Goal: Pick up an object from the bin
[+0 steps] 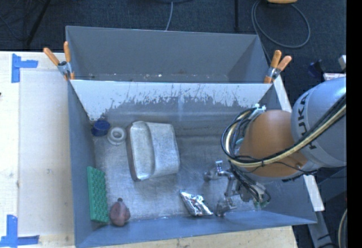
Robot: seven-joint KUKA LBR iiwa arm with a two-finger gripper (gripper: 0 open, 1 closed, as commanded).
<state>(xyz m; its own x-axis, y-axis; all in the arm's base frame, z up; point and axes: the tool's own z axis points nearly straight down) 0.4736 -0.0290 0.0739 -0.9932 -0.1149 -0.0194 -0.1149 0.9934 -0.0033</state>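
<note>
My gripper (222, 191) is low in the bin's front right corner, under the orange wrist cover. It is open, one metal fingertip (215, 173) toward the back and the other by the front wall, with nothing visible between them. A crumpled silver foil piece (195, 204) lies on the floor just left of the front fingertip, close to it but outside the gap. A large pale grey pouch-like thing (151, 149) lies in the middle of the bin, well left of the gripper.
Along the left wall lie a green ribbed strip (97, 194), a reddish-brown lump (119, 213), a small white ring (117, 135) and a dark blue cap (100, 127). The arm's cables and orange cover overhang the right side.
</note>
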